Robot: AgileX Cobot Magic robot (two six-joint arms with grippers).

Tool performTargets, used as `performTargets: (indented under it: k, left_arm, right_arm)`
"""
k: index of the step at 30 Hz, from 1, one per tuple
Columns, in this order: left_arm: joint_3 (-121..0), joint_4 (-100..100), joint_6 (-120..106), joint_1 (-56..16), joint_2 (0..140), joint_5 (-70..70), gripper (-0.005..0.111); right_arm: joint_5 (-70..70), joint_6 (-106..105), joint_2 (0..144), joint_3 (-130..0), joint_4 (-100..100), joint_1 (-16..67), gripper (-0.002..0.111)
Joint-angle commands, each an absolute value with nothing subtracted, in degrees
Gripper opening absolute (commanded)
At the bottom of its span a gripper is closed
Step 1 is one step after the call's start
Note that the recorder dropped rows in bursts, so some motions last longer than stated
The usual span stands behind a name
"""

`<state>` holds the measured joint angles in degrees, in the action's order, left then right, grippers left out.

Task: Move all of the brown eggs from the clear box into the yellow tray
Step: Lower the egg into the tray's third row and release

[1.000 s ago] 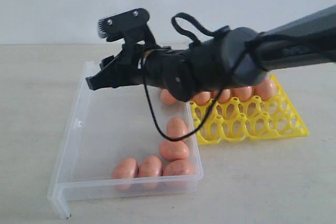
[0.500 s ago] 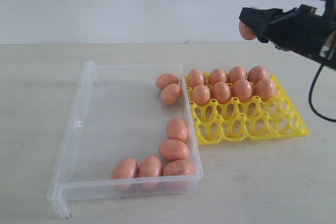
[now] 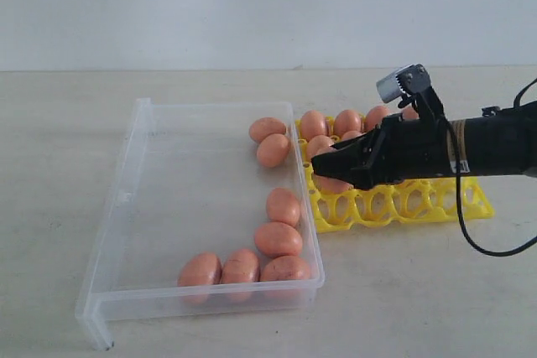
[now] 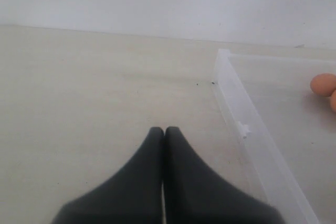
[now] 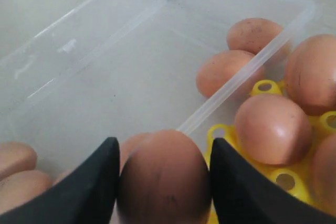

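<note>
My right gripper [image 3: 329,175] reaches in from the right, shut on a brown egg [image 3: 332,184] low over the near-left cups of the yellow tray [image 3: 419,200]. In the right wrist view that egg [image 5: 164,177] fills the gap between both fingers, with my right gripper [image 5: 163,145] over the tray's edge [image 5: 265,86] beside the clear box [image 5: 105,66]. Several eggs [image 3: 313,123] sit in the tray's far rows. The clear box [image 3: 126,199] holds several eggs, two at its far right [image 3: 267,129] and the others along its near right [image 3: 278,239]. My left gripper [image 4: 164,129] is shut and empty, outside the box wall [image 4: 247,124].
The pale tabletop [image 3: 67,140] surrounds box and tray. A black cable [image 3: 470,241] hangs from the right arm in front of the tray. The left arm is out of the exterior view.
The right arm drew back from over the box, rose to the upper right with an egg, then came down to the tray's near-left cups. The left gripper's past is not shown.
</note>
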<state>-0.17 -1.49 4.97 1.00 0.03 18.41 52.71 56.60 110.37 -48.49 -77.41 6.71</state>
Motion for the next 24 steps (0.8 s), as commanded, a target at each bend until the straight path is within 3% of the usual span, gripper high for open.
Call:
performTargets:
  k: [1, 18, 21, 22, 24]
  left_arm:
    - [0.00, -1.61, 4.88, 0.78, 0.00, 18.21, -0.004]
    - [0.00, -1.49, 4.88, 0.78, 0.00, 18.33, -0.004]
    - [0.00, -1.49, 4.88, 0.78, 0.00, 18.33, -0.004]
    - [0.00, -1.49, 4.88, 0.78, 0.00, 18.33, -0.004]
    - [0.00, -1.49, 4.88, 0.78, 0.00, 18.33, -0.004]
  right_arm:
    - [52.17, 51.93, 111.03, -48.73, -74.50, 7.07, 0.000]
    - [51.51, 33.02, 115.91, -48.73, -61.38, 9.69, 0.001]
    - [51.27, 31.56, 116.15, -48.73, -61.10, 9.69, 0.016]
    - [51.52, 30.26, 116.15, -48.73, -60.47, 9.69, 0.030]
    - [51.52, 29.85, 116.15, -48.73, -60.24, 9.69, 0.046]
